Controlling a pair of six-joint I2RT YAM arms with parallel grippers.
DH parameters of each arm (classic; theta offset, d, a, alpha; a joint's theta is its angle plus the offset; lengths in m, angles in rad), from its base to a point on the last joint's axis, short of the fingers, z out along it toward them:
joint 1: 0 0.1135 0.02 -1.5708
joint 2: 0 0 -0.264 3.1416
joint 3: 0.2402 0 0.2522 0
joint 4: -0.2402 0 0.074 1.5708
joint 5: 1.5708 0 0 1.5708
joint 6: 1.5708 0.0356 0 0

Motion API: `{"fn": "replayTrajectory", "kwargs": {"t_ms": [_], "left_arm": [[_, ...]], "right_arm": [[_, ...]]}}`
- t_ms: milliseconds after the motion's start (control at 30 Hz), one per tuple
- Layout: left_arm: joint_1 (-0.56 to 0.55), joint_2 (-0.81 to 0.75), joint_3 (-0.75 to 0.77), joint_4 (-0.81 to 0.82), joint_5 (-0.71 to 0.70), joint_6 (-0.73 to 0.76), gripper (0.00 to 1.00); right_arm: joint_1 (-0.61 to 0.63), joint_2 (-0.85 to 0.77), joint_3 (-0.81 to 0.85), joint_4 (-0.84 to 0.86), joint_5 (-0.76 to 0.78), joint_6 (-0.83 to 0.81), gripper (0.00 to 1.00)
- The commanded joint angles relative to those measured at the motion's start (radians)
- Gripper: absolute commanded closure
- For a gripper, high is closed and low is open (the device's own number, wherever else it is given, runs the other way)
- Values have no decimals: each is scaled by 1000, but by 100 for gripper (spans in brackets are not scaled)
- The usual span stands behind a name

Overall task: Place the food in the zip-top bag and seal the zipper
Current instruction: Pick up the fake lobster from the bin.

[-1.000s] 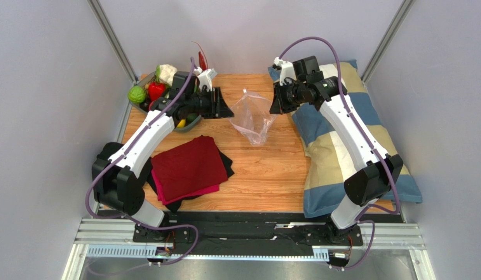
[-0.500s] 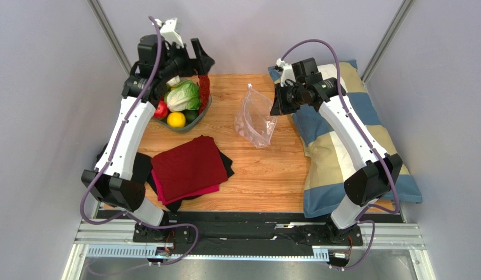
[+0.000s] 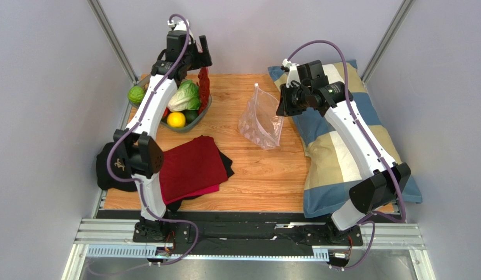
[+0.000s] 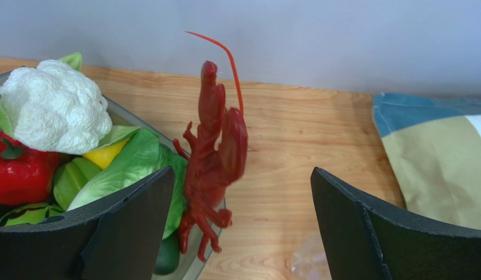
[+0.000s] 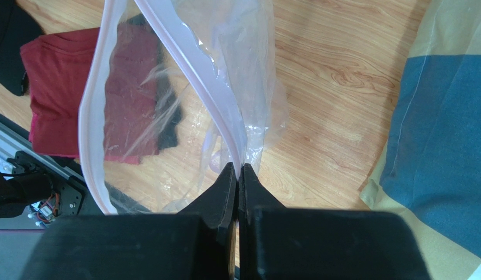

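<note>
My left gripper (image 3: 200, 53) is open, raised at the back above the bowl's right rim. In the left wrist view its jaws (image 4: 241, 172) stand wide apart. The dark-red lobster (image 4: 215, 153) is upright ahead of them against the bowl's rim, touching neither; it also shows in the top view (image 3: 204, 87). The bowl (image 3: 204, 112) holds a green ball (image 3: 136, 94), lettuce (image 3: 187, 96), a lemon (image 3: 176, 119), a cauliflower (image 4: 53, 114) and a red pepper (image 4: 18, 175). My right gripper (image 5: 237, 170) is shut on the zipper (image 5: 190, 70) of the clear zip-top bag (image 3: 260, 123), holding it up with its mouth open.
A folded dark-red cloth (image 3: 187, 166) lies on black fabric at the near left. A checked pillow (image 3: 348, 140) fills the table's right side under the right arm. Grey walls stand close behind and beside the table.
My left arm rose from the bowl to the back, and its jaws now stand open. My right gripper kept hold of the bag and shifted slightly right.
</note>
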State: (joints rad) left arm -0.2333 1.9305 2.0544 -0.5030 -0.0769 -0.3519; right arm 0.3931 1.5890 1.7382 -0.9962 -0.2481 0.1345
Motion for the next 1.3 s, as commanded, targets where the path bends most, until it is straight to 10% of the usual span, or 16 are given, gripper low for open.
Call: {"fn": "replayTrajectory", "kwargs": {"t_ms": [0, 433, 933, 1267], "left_arm": [[-1, 99, 150, 29, -64, 7, 5], [-15, 262, 237, 17, -110, 8, 14], [-17, 176, 236, -35, -95, -78, 100], [-17, 87, 245, -40, -49, -121, 100]], "right_arm": [[1, -29, -16, 28, 43, -9, 100], [0, 14, 1, 28, 52, -13, 100], [0, 23, 4, 30, 41, -15, 100], [0, 48, 38, 28, 10, 23, 100]]}}
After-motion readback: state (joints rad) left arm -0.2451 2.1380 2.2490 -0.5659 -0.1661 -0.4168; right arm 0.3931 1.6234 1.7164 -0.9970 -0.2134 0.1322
